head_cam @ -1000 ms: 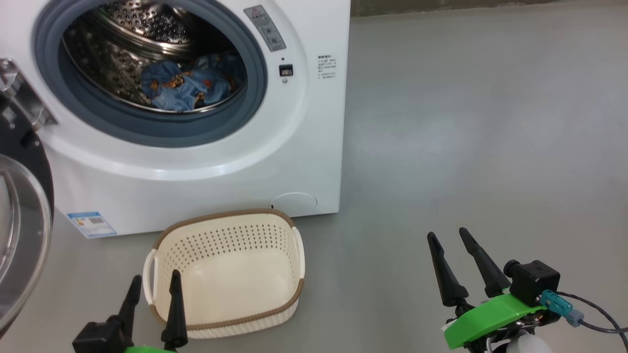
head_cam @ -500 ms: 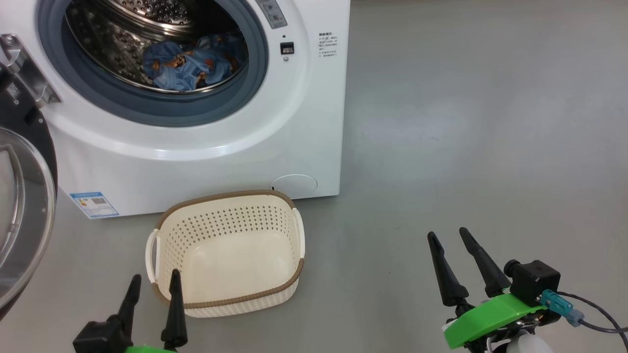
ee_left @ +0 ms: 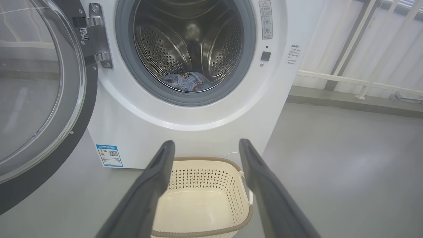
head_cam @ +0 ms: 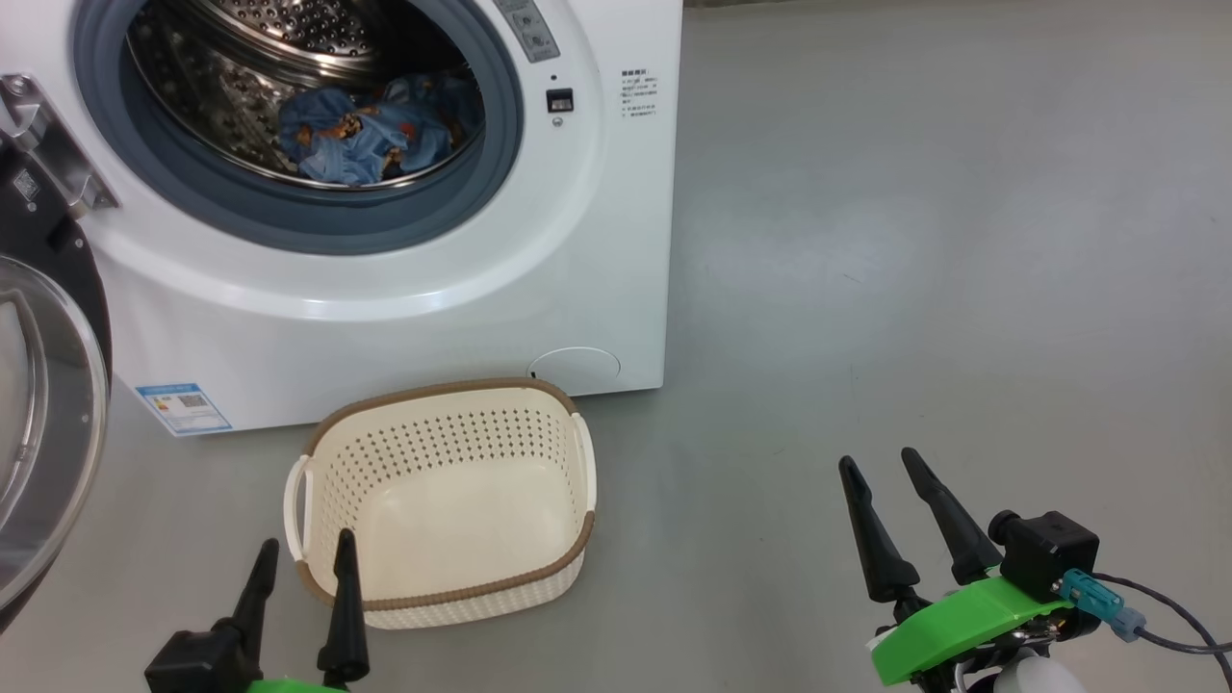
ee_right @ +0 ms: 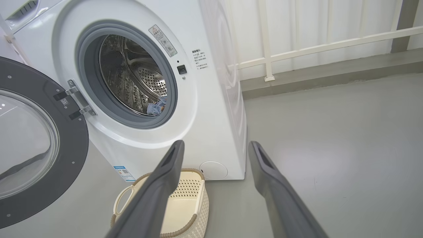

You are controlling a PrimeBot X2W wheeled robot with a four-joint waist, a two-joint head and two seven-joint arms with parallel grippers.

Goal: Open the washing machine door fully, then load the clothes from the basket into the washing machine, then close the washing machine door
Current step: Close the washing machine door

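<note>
1. Blue printed clothes (head_cam: 371, 130) are lying bunched low in the steel drum (head_cam: 221, 135) of the washing machine (head_cam: 385, 327), seemingly clear of the grey gasket (head_cam: 318, 221).
2. Cream basket (head_cam: 433, 452) is sitting empty on the floor (head_cam: 914, 241), just in front of the machine; loading is looking done.
3. Black-rimmed washing machine door (ee_right: 36, 142) is hanging wide open at the left, hinge (head_cam: 43, 144) on the opening's left side; closing is looking like the step left.
4. Near side: left gripper (head_cam: 306, 541) is hovering by the basket's near rim, jaws standing wide, holding nothing; right gripper (head_cam: 878, 459) is hovering well to the right over bare floor, jaws also wide and empty.
5. Handling guess: door is probably swinging stiff and fairly heavy, its glossy rim slippery, its glass bowl fragile; pushing flat on the rim's free edge, far from the hinge, is looking safer than pinching.
6. Soft, light clothes: any stray fold is needing a nudge deeper first.
</note>
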